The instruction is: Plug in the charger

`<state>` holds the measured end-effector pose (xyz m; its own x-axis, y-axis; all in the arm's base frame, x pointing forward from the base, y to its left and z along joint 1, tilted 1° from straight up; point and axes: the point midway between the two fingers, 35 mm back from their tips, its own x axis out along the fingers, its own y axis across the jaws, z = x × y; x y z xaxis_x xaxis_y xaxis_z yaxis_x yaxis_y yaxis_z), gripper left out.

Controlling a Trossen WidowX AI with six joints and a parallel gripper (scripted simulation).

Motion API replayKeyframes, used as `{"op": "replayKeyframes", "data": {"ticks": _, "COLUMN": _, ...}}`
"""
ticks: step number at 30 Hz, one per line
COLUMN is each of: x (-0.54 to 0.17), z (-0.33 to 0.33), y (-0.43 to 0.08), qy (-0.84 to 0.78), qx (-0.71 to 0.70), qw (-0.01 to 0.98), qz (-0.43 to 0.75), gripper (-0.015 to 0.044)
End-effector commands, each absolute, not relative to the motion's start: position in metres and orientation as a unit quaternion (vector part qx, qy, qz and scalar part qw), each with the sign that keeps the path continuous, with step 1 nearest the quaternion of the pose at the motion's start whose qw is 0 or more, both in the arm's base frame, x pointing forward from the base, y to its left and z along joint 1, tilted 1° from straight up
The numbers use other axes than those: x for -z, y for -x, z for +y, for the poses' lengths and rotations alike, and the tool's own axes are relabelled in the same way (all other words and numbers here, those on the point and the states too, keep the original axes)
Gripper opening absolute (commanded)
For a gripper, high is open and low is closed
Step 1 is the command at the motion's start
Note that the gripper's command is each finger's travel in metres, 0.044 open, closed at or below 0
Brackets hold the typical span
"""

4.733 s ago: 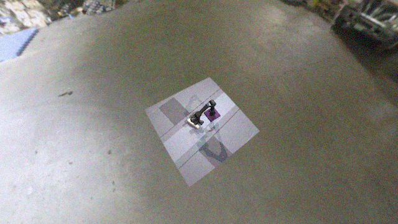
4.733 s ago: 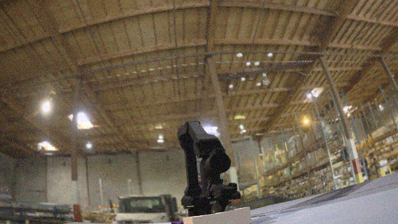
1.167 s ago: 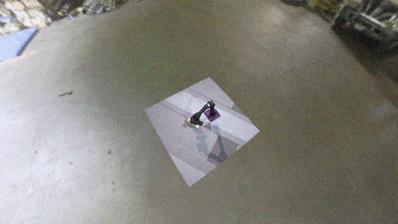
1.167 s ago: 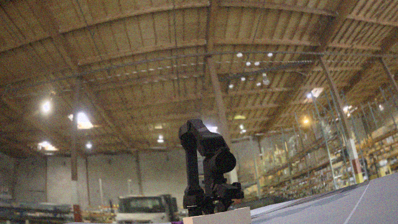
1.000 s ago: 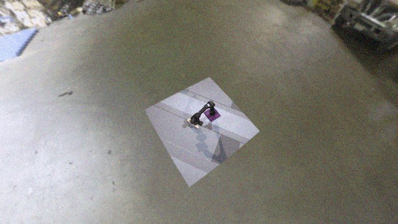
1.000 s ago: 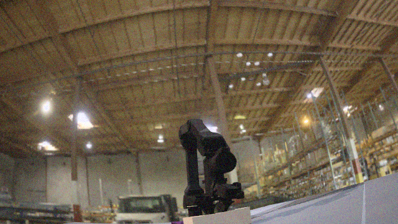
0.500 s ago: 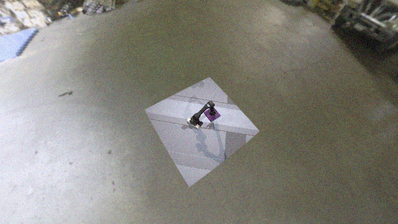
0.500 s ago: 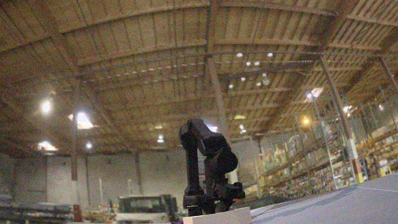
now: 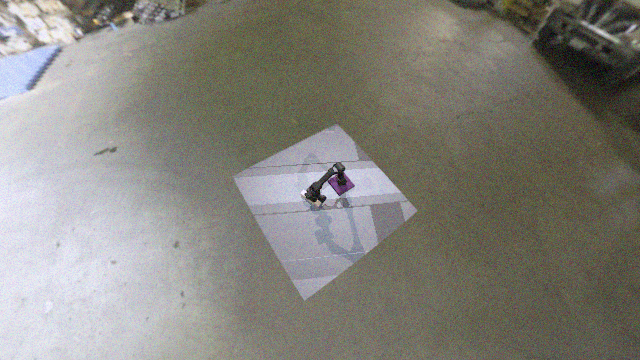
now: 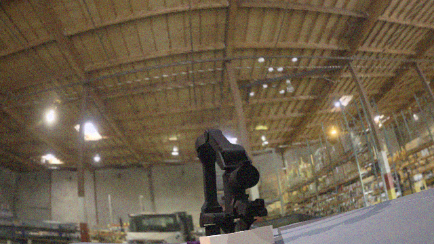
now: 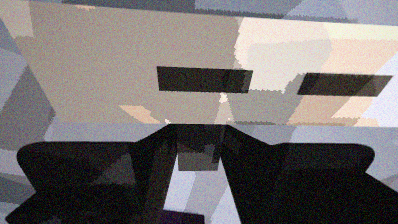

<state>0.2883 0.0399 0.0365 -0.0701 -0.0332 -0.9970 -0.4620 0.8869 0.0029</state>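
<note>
Charger (image 11: 199,152), the dark block, sits clamped between the fingertips of the gripper (image 9: 314,196) (image 10: 245,224) (image 11: 198,124). Wrist view puts it just below the left dark opening (image 11: 205,80) of the pale power strip (image 9: 304,194) (image 10: 237,236) (image 11: 100,65), roughly in line with that opening's middle; the right opening (image 11: 345,85) lies well aside. Likely the move is across the strip's width, then straight in. Prongs are hidden, so their alignment I can't tell.
</note>
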Motion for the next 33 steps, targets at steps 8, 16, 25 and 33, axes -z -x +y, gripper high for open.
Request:
{"op": "replayKeyframes", "data": {"ticks": 8, "x": -0.0364, "z": 0.04, "y": -0.2887, "qy": 0.174, "qx": -0.162, "qw": 0.66, "qz": 0.712, "gripper": 0.0236}}
{"op": "replayKeyframes", "data": {"ticks": 16, "x": -0.0364, "z": 0.0399, "y": -0.2886, "qy": 0.174, "qx": -0.163, "qw": 0.66, "qz": 0.712, "gripper": 0.044}}
{"op": "replayKeyframes", "data": {"ticks": 25, "x": -0.0364, "z": 0.0388, "y": -0.2865, "qy": 0.173, "qx": -0.163, "qw": 0.662, "qz": 0.71, "gripper": 0.044}}
{"op": "replayKeyframes", "data": {"ticks": 33, "x": -0.0364, "z": 0.0377, "y": -0.2843, "qy": 0.173, "qx": -0.163, "qw": 0.665, "qz": 0.708, "gripper": 0.044}}
